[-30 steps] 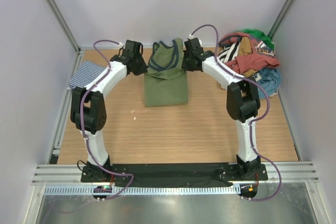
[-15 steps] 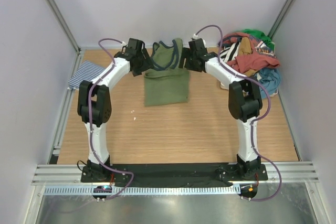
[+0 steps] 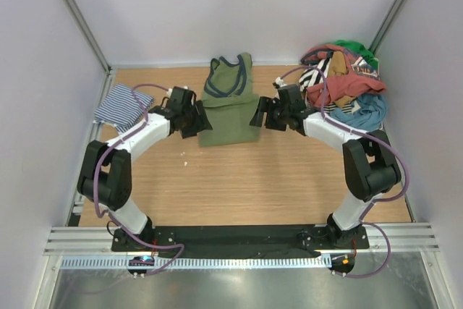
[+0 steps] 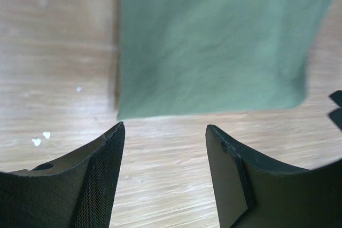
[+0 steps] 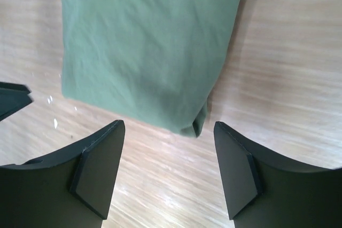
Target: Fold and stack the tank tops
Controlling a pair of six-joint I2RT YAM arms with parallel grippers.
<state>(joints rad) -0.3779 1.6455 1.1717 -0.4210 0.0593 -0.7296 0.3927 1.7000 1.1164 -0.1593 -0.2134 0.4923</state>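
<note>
Lettering first: the only print I can spot is a patch on a red shirt [image 3: 340, 90] in the pile of clothes [image 3: 346, 77] to the right of the green tank top [image 3: 230, 113], and it's too small to read. The green tank top lies flat on the table [image 3: 239, 179], looks folded into a narrow strip, navy-trimmed neck and straps at the far end. Left gripper [image 4: 164, 132] hangs over its near left corner and right gripper [image 5: 168, 129] over its near right corner, both with fingers spread and nothing between them (just bare wood in the gaps). Striped tank top [image 3: 119, 104] lies folded flat well to the left of the green one, with the left arm's cable across its right edge. White crumbs [image 4: 36, 142] dot the wood left of the green top's near corner.
</note>
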